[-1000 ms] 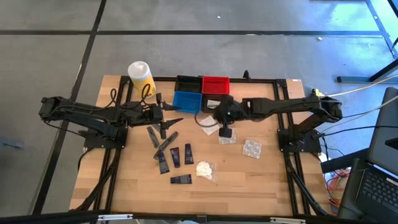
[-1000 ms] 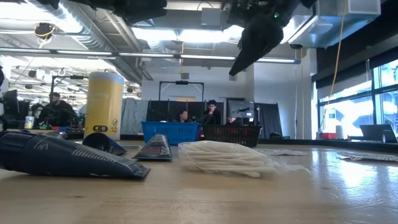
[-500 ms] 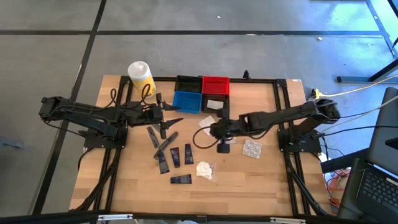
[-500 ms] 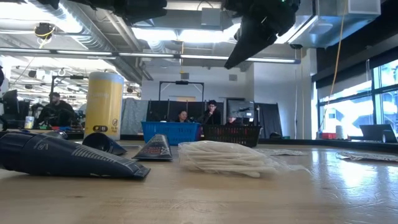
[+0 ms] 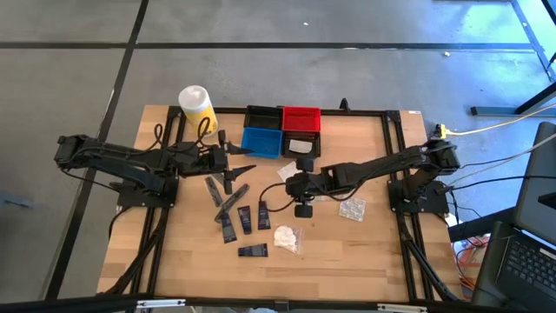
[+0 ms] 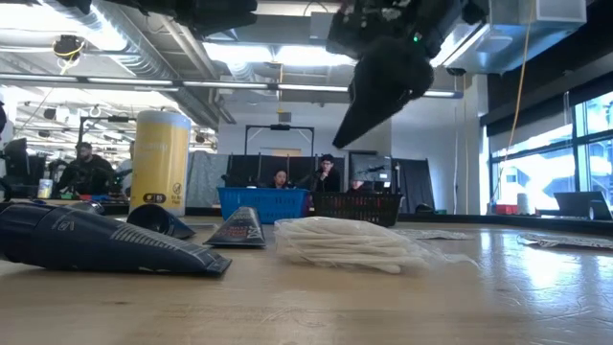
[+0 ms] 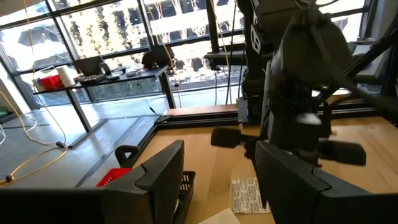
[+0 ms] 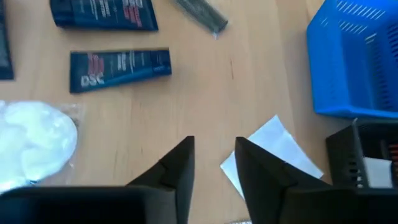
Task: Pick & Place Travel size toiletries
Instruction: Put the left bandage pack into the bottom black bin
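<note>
Several flat dark tubes [image 5: 246, 217] lie on the wooden table left of centre; some show in the right wrist view. A white wad in clear wrap [image 5: 285, 236] lies near them. Clear packets [image 5: 352, 207] lie to the right, and one [image 8: 273, 155] lies near the bins. My right gripper [image 8: 214, 165] hangs open above the table's middle [image 5: 301, 209], between the wad and the bins, with nothing between its fingers. My left gripper [image 5: 234, 168] waits open above the far-left tubes, holding nothing.
Small bins stand at the far edge: blue [image 5: 262, 141], red [image 5: 301, 118] and two black; the one under the red bin [image 5: 300, 146] holds something white. A yellow container with a white top [image 5: 197, 108] stands at the far left. People sit in the room behind.
My right gripper has moved from beside the bins toward the table's near edge and a little leftward, nearer the white wad, and in the low view it hangs lower. The toiletries on the table have stayed where they were.
</note>
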Robot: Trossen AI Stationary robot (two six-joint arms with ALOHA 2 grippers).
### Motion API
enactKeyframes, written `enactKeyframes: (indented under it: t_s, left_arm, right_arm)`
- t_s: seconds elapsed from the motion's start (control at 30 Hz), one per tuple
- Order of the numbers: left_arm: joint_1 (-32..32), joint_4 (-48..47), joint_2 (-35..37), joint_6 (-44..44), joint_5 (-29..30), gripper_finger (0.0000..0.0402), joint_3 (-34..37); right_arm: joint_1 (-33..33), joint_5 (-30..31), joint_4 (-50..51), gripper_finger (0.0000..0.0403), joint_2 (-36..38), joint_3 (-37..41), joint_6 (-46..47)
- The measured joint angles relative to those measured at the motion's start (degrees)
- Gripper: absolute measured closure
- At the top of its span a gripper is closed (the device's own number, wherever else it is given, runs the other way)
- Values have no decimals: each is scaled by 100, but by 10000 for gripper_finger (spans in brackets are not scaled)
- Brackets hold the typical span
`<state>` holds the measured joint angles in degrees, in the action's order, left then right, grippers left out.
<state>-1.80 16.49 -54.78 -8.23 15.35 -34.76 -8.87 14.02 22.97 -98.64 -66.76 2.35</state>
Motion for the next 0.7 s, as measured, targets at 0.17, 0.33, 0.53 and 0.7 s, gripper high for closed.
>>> enactKeyframes:
  t_s: [0.17,0.33,0.53,0.7]
  left_arm:
    - [0,0,0,0,0,206,0]
    - [0,0,0,0,0,206,0]
    - [0,-2,0,0,0,206,0]
    - [1,-1,0,0,0,206,0]
  right_arm:
    - [114,-113,-213,253,-294,1,11]
    - [294,-507,-428,243,-589,2,24]
    - [469,-548,-396,254,-817,10,187]
    - [630,-614,-447,259,-871,182,311]
